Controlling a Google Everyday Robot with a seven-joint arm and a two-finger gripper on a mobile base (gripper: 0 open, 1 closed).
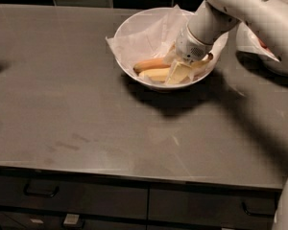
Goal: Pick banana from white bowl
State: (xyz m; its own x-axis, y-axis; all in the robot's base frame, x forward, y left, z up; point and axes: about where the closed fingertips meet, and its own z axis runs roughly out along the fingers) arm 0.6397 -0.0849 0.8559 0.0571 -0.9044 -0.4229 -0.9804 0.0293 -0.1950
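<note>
The gripper (179, 74) is seen low inside the white bowl (126, 32), set right against the banana (155, 74) at about its middle. How far it is open, and whether any hold is made on the fruit, cannot be told, as its tip is lost against the pale peel. The arm (216, 18) is brought in from the upper right, over the far rim.

The banana is found lying on the crinkled paper (151, 30) at the near side of the bowl, its dark stem end turned to the right. The shorter orange banana (151, 63) is laid just behind it, close alongside. A second bowl (247, 44) is glimpsed behind the arm, and the grey counter (86, 109) is spread out in front.

The grasp is judged to be the step in hand, with no lift made yet. A firm closure across the banana is called for next, then a straight rise clear of the rim. The paper and the orange banana are best left undisturbed.
</note>
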